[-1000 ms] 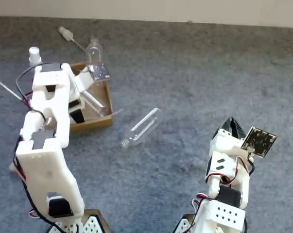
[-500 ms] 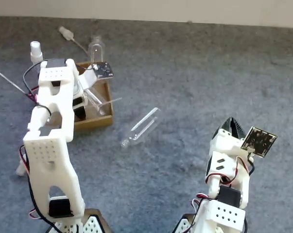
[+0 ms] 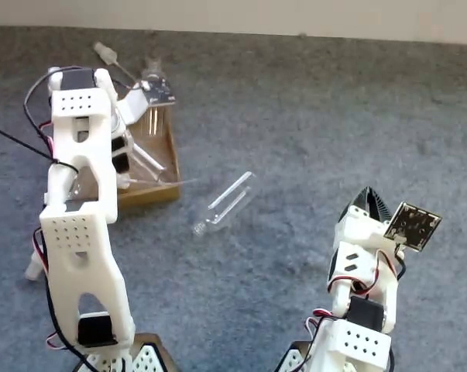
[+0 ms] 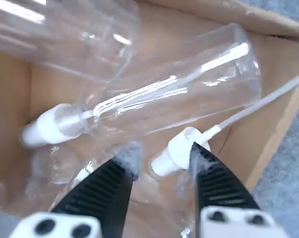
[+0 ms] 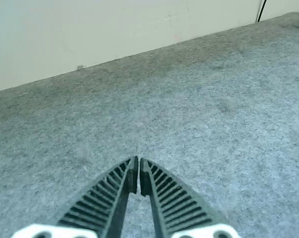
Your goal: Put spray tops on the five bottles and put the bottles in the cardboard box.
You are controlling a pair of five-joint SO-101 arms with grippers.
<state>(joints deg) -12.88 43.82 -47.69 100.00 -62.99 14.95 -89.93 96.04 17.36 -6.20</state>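
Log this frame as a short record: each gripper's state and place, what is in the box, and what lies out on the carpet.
left gripper: part shut, low over the cardboard box, straddling a white spray top
right gripper: shut, over bare carpet, far from the box
in box: clear bottles lying down, one capped; count unclear
white spray top: its tube leans out over the box wall, not in a bottle
on carpet: bottle lying beside the box, no white top seen; loose spray top beyond the box
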